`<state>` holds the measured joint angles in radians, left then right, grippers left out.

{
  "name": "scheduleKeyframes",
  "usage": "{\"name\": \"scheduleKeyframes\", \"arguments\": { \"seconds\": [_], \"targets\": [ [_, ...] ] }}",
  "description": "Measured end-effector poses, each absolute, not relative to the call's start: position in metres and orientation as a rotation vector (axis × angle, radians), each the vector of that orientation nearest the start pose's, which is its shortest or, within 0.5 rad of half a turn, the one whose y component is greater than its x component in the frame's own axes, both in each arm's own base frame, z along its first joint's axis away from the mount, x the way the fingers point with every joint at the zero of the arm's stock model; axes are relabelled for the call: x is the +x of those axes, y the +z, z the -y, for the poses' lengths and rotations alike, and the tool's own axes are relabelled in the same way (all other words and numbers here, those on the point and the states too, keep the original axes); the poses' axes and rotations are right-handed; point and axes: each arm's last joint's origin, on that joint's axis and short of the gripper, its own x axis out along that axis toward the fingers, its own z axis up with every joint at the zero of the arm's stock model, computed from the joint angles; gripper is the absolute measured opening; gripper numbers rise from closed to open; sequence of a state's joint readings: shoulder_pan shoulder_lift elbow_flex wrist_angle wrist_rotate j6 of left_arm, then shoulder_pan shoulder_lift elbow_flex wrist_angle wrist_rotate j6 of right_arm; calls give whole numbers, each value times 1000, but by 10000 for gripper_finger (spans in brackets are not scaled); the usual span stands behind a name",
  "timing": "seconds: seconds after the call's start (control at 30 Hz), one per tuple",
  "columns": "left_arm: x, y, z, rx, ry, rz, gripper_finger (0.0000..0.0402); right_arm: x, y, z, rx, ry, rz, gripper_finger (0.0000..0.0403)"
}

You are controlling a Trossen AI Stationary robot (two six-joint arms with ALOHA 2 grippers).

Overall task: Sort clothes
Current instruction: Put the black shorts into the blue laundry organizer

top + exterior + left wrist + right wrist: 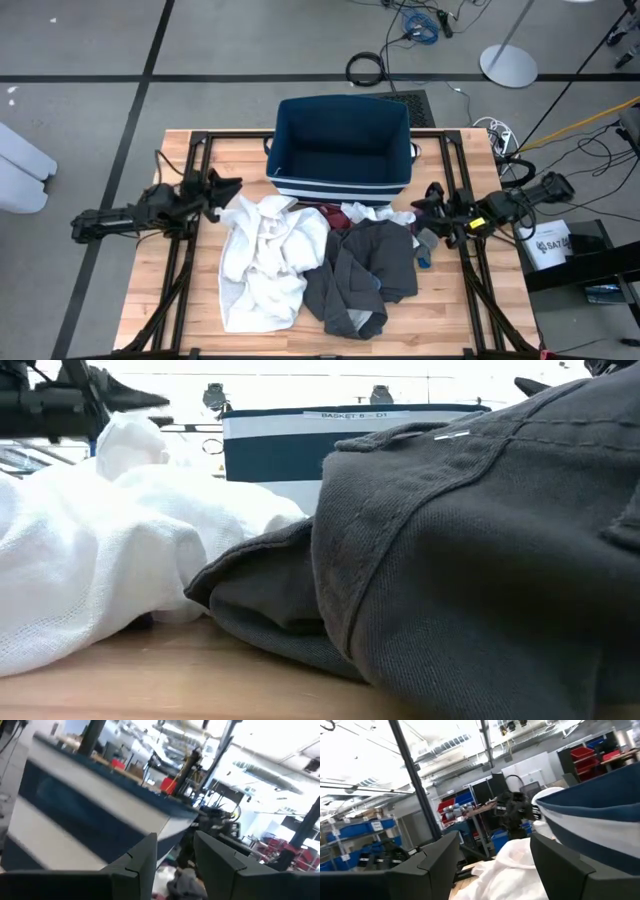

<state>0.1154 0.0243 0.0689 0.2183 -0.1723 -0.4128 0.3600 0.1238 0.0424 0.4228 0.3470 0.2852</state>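
The white garment (264, 260) and grey garment (365, 275) lie heaped mid-worktop (165, 300), in front of the blue bin (342, 148). A maroon piece (330, 216) shows between them. The left gripper (226, 190) and right gripper (426, 200) hover at the pile's sides, fingers parted, holding nothing.

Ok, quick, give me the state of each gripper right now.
Left gripper: open, holding nothing, at the white garment's far left corner.
Right gripper: open, holding nothing, beside the dark grey garment.
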Motion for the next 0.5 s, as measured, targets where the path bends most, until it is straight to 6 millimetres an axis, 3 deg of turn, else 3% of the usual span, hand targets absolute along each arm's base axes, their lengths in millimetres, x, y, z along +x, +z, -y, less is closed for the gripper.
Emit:
{"name": "scheduleKeyframes", "arguments": {
  "seconds": [0.3, 0.5],
  "targets": [
    [78, 261, -13, -212, 220, 233, 139, 104, 243, -19, 358, -18, 280, 233],
    [92, 297, -13, -126, 195, 137, 139, 126, 276, -25, 308, -31, 81, 233]
  ]
}}
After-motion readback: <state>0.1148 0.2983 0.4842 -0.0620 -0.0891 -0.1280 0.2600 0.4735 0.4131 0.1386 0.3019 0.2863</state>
